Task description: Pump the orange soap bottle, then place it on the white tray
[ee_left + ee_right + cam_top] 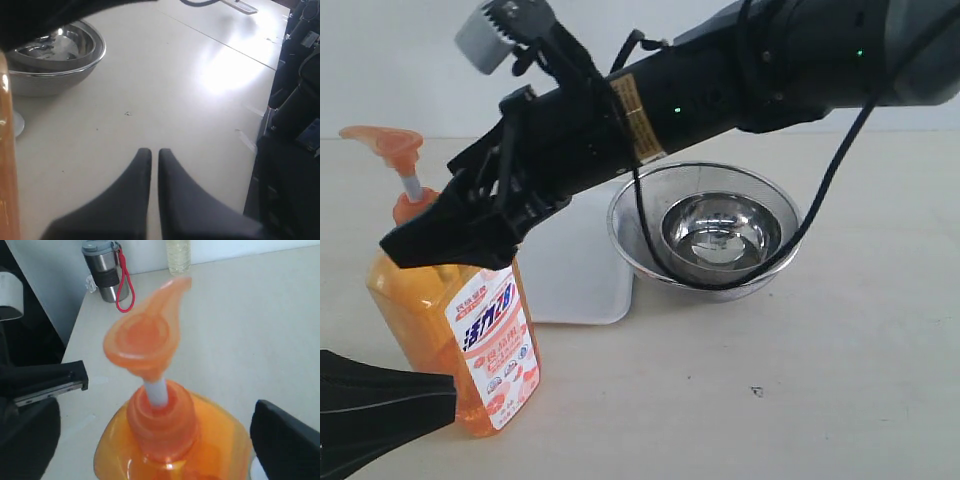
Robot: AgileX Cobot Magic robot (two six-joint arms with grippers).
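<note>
The orange soap bottle (495, 340) stands on the table at the left, its pump head (385, 145) raised on the white stem. My right gripper (420, 245) reaches across from the right and is open. Its fingers straddle the bottle's shoulder (160, 425), with a gap showing on one side. My left gripper (445, 395) is shut and empty, low at the bottom left beside the bottle's base. Its view catches the bottle's edge (7, 150). The white tray (575, 270) lies behind the bottle, partly hidden by the right arm.
A steel mesh strainer (640, 200) with a small shiny steel bowl (720, 235) inside stands right of the tray, under the right arm's cable. A steel tumbler (102, 270) and a clear bottle (178, 255) stand at the table's far edge.
</note>
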